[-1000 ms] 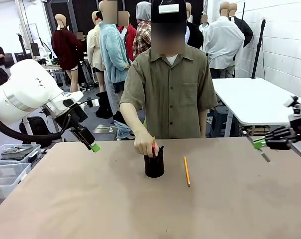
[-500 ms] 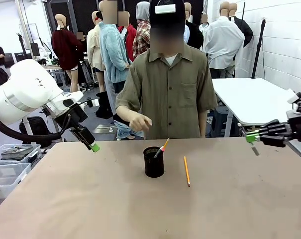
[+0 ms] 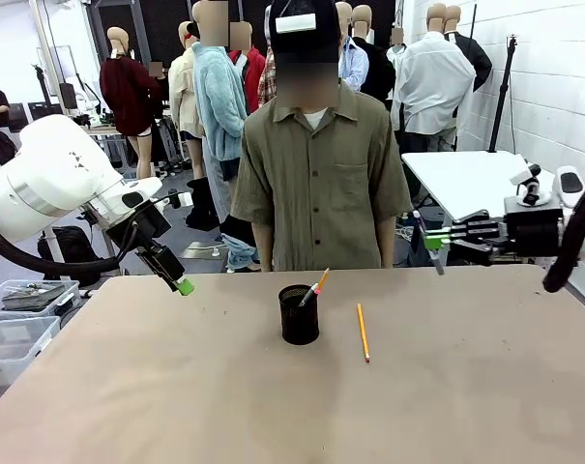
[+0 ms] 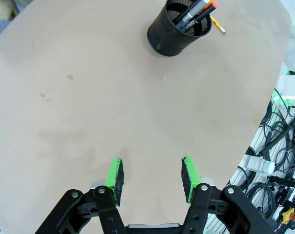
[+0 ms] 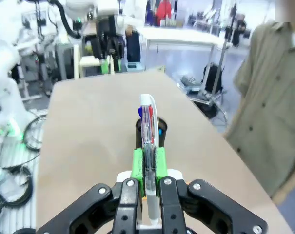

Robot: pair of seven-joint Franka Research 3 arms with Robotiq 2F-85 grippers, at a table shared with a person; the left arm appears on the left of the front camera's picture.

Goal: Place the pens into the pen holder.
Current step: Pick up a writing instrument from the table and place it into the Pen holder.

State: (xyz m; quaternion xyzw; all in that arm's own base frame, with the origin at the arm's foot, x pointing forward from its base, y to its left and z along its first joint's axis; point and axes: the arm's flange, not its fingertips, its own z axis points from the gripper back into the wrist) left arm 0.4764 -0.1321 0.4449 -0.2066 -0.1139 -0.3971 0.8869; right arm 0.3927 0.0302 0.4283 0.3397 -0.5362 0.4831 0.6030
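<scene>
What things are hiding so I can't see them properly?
Left wrist view: most of the pencil, behind the pen holder.
Right wrist view: most of the pen holder, behind the pen in the right gripper.
Front view: hands of the person, behind the table.
Front view: lower half of the orange pen, inside the pen holder.

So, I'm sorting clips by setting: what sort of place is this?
Likely a robotics lab: a white robot arm at a brown table, a white worktable behind, and cables beside it.
</scene>
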